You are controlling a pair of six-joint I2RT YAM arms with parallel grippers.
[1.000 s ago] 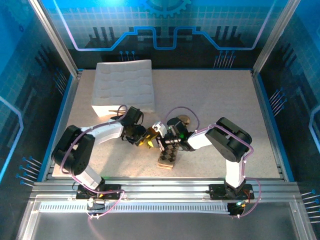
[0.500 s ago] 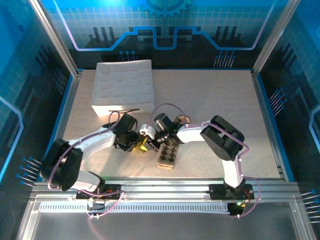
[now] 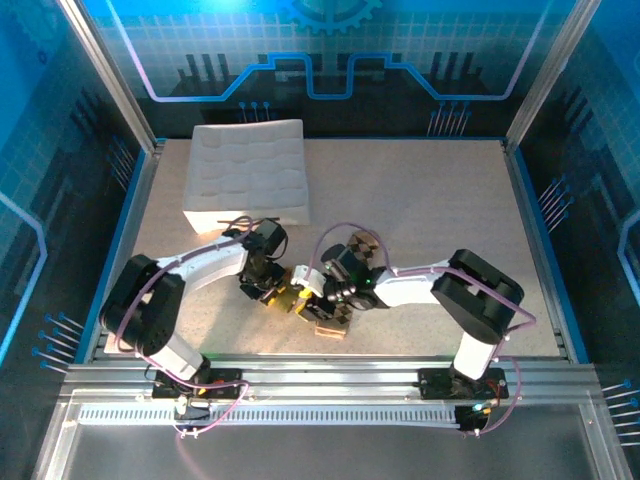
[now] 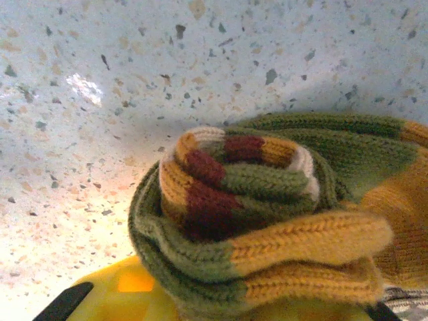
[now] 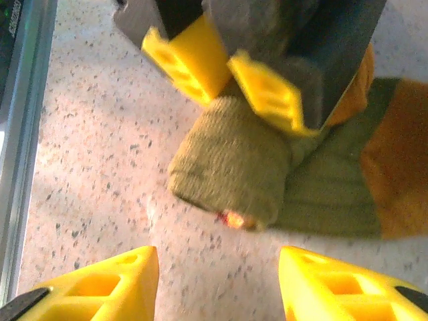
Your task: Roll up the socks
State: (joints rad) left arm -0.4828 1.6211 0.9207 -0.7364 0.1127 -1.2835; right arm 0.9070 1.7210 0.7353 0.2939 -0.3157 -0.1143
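Note:
The olive green sock (image 4: pixel 267 200) with orange and dark red stripes is only partly wound into a roll, and my left gripper (image 4: pixel 247 304) is shut on it just above the speckled tabletop. From the right wrist view the roll's olive end (image 5: pixel 231 164) sticks out below the left gripper's yellow fingers (image 5: pixel 267 93). My right gripper (image 5: pixel 217 281) stands open a little short of the roll, with bare table between its fingers. In the top view both grippers meet near the front centre, left (image 3: pixel 270 292) and right (image 3: pixel 306 301). The argyle sock (image 3: pixel 329 329) lies flat, mostly under the right wrist.
A white quilted tray (image 3: pixel 248 178) sits at the back left of the table (image 3: pixel 440 200). The metal front rail (image 5: pixel 20 134) runs close on the right gripper's left side. Blue-lit side walls enclose the table.
My right gripper has opened and let go of the sock, pulling back toward the front edge. The left gripper has tightened on the roll and shifted slightly toward the front.

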